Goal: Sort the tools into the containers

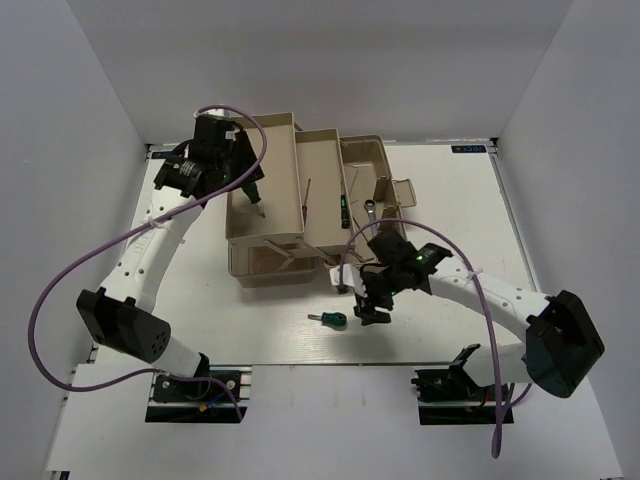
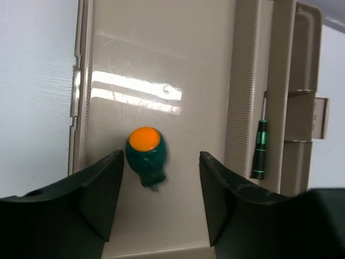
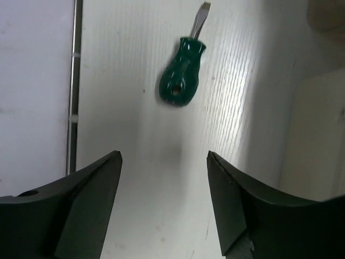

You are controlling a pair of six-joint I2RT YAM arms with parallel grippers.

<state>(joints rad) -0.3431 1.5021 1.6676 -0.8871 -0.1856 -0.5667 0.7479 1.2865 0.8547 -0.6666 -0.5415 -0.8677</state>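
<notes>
— Left gripper (image 2: 161, 157): is it gripping anything?
— No. Its jaws stand apart over the left tray (image 2: 161, 65) of the toolbox (image 1: 265, 265). The orange-capped screwdriver (image 2: 145, 151) is between the fingers, cap up and tip down on the tray floor, leaning. A clear gap shows on one side. On the other side it sits just beside the finger, and I can't tell if they touch.
— And the right gripper (image 3: 164, 159)?
— Jaws wide apart too, holding nothing, over the desk (image 3: 129, 81) in front of the toolbox. The stubby screwdriver (image 3: 182, 73) lies flat on the desk just ahead of the fingers, blade pointing away from them.
— Any other tools?
— The thin screwdriver (image 2: 260, 148) lies along the right edge of the middle tray (image 1: 320, 175). A wrench (image 1: 370, 207) shows by the right tray (image 1: 365, 160), but I can't tell whether it's inside.
</notes>
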